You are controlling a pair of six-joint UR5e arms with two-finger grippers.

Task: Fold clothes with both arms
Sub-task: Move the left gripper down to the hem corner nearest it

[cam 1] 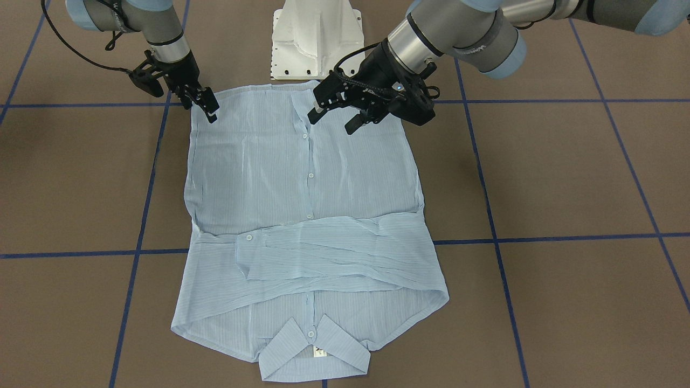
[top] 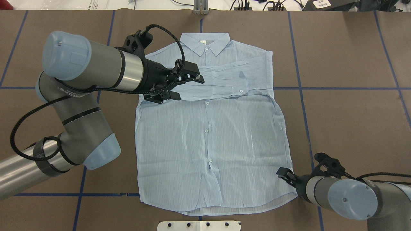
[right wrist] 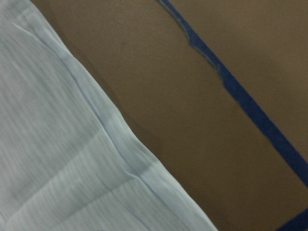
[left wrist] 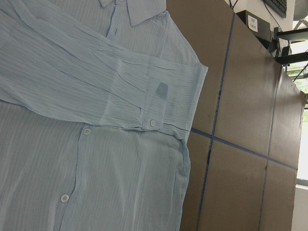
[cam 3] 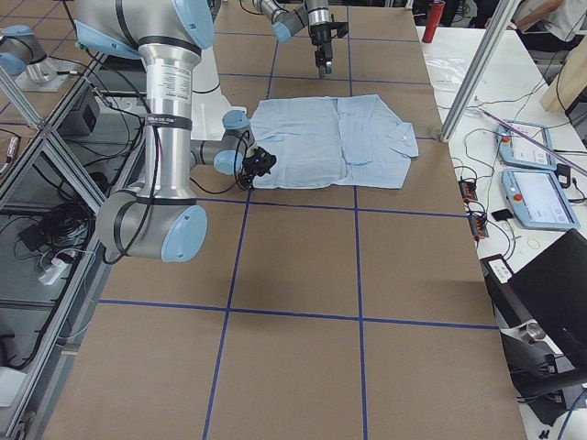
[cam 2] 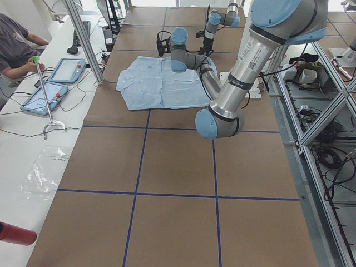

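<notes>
The light-blue shirt [cam 1: 302, 178] lies flat and buttoned on the brown table, collar [top: 205, 41] on the far side from the robot. Both sleeves [top: 224, 81] are folded across the chest. My left gripper [top: 189, 87] hovers open over the middle of the shirt, holding nothing; in the front-facing view the left gripper [cam 1: 331, 121] hangs above the fabric. My right gripper [top: 284, 175] sits low at the hem corner on the robot's right side, and the right gripper [cam 1: 207, 110] looks open with its fingers at the shirt's edge. The right wrist view shows only the hem edge [right wrist: 120, 139] lying flat.
The white pedestal [cam 1: 317, 40] stands just behind the hem. Blue tape lines [top: 350, 89] grid the table. A side desk with tablets [cam 2: 55, 83] and a seated person [cam 2: 14, 44] is beyond the collar end. Bare brown table [top: 353, 134] lies either side of the shirt.
</notes>
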